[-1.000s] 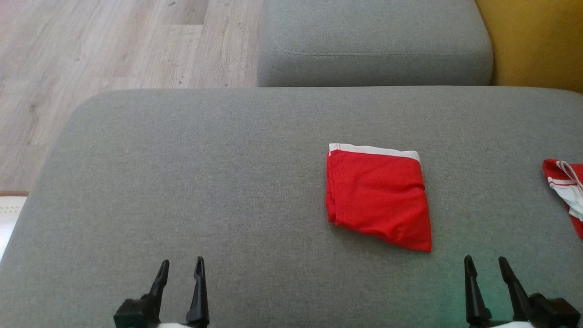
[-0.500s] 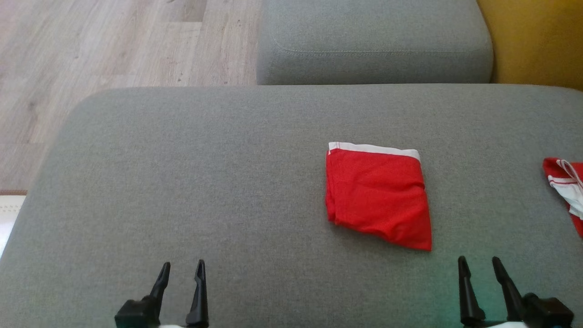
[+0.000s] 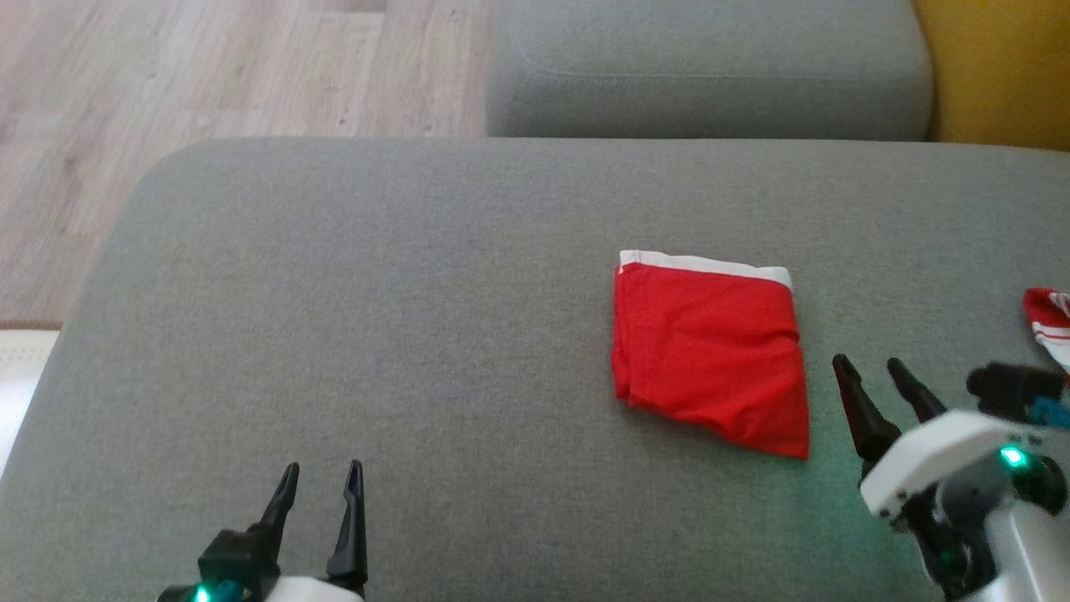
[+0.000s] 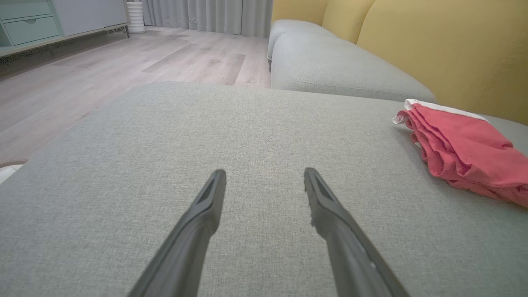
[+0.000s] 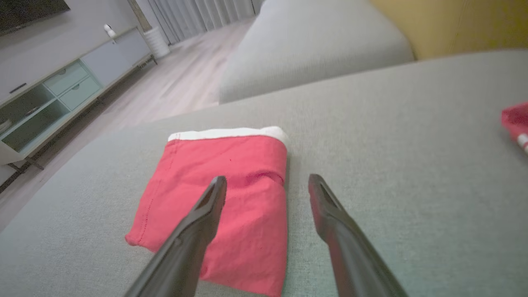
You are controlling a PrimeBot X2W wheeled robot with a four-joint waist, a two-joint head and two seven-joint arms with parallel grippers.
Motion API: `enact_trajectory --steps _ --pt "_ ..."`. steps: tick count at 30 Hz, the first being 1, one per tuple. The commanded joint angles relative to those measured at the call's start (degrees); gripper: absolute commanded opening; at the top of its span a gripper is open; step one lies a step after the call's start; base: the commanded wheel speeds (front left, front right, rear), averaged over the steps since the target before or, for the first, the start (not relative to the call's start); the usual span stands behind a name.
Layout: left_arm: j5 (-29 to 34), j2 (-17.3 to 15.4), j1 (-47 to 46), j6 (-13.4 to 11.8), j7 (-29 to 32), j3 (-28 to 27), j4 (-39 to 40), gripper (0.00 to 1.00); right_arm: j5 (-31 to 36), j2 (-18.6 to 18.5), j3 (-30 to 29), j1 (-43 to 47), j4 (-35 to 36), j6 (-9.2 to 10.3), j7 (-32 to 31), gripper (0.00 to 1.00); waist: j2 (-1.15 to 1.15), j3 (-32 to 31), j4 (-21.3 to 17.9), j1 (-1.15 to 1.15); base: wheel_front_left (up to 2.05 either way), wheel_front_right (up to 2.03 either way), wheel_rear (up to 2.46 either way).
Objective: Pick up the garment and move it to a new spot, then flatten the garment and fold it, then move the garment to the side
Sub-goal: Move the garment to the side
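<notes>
A red garment (image 3: pixel 709 354) with a white band along its far edge lies folded into a compact rectangle on the grey couch cushion (image 3: pixel 376 334), right of centre. It is also in the left wrist view as the garment (image 4: pixel 466 148) at the far right, and in the right wrist view as the garment (image 5: pixel 222 198) just under the fingers. My right gripper (image 3: pixel 869 364) hovers open just right of the garment's near right corner, empty. My left gripper (image 3: pixel 322 472) is open and empty near the cushion's front edge, well left of the garment.
A second red and white cloth (image 3: pixel 1049 326) lies at the cushion's right edge. Another grey cushion (image 3: pixel 702 67) sits behind, with a yellow backrest (image 3: pixel 995 67) at the far right. Wooden floor (image 3: pixel 209 75) lies beyond the cushion's left and far edges.
My right arm has risen and moved forward, its gripper now beside the garment's right edge. The head camera shifted a little. The garment and left gripper stayed put.
</notes>
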State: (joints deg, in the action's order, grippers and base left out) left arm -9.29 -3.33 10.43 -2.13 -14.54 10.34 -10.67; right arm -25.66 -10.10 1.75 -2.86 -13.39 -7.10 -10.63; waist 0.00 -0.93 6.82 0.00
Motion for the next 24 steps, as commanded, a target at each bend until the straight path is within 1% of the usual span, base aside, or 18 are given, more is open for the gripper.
enact_trajectory --steps 1,2,4,7,11,15,16,17,18,21,24 --pt "0.76 0.29 -3.17 0.26 -0.46 -2.05 1.33 1.00 -1.83 -0.94 0.93 -3.11 0.45 -0.39 -2.71 1.00 0.00 0.51 0.54 0.00 0.00 0.00 0.00" --pt "0.92 0.29 -3.56 0.48 -0.46 -2.18 1.16 1.00 -3.73 -0.52 0.47 -4.67 -0.88 -0.39 -5.77 1.00 0.00 1.00 0.87 0.00 0.00 0.00 0.00" --pt "1.23 0.30 -4.62 0.93 -0.46 -2.18 0.90 1.00 -5.38 -0.07 -1.04 -7.83 -4.08 -0.39 -10.29 1.00 0.00 2.11 1.74 0.00 0.00 0.00 0.00" --pt "1.62 0.34 -6.15 1.36 -0.46 -1.69 0.63 1.00 -5.81 0.82 -2.67 -12.07 -9.33 -0.39 -15.13 1.00 0.00 3.74 3.15 0.00 0.00 0.00 0.00" --pt "1.75 0.39 -7.87 1.46 -0.46 -0.75 0.39 1.00 -6.40 1.74 -4.98 -16.56 -15.03 -0.39 -16.86 1.00 0.00 5.60 5.02 0.00 0.00 0.00 0.00" --pt "1.46 0.43 -9.08 1.18 -0.46 -0.29 0.39 1.00 -6.44 2.08 -6.23 -20.00 -19.99 -0.39 -17.67 1.00 0.00 6.98 5.69 0.00 0.00 0.00 0.00" --pt "1.34 0.43 -9.21 0.97 -0.46 -0.24 0.50 1.00 -6.57 2.30 -6.60 -20.80 -20.96 -0.39 -17.80 0.93 0.00 7.30 5.54 0.00 0.00 0.00 0.00" --pt "1.19 0.43 -9.28 0.72 -0.46 -0.20 0.61 1.00 -6.94 2.65 -7.17 -21.57 -21.77 -0.39 -17.60 0.31 0.00 7.50 5.27 0.00 0.00 0.00 0.00" --pt "1.07 0.44 -9.29 0.47 -0.46 -0.18 0.73 1.00 -7.53 3.06 -7.46 -22.31 -22.22 -0.39 -17.41 0.00 0.00 7.70 4.82 0.00 0.00 0.00 0.00" --pt "0.72 0.44 -9.17 -0.13 -0.46 -0.25 1.26 1.00 -8.31 3.28 -7.29 -23.70 -22.38 -0.39 -16.48 0.00 0.00 8.32 2.33 0.00 0.00 0.00 0.00" --pt "0.68 0.45 -8.80 -0.48 -0.46 -1.02 1.88 1.00 -8.13 2.19 -5.41 -24.19 -21.16 -0.39 -16.45 0.00 0.00 9.16 -1.78 0.00 0.00 0.00 0.00"
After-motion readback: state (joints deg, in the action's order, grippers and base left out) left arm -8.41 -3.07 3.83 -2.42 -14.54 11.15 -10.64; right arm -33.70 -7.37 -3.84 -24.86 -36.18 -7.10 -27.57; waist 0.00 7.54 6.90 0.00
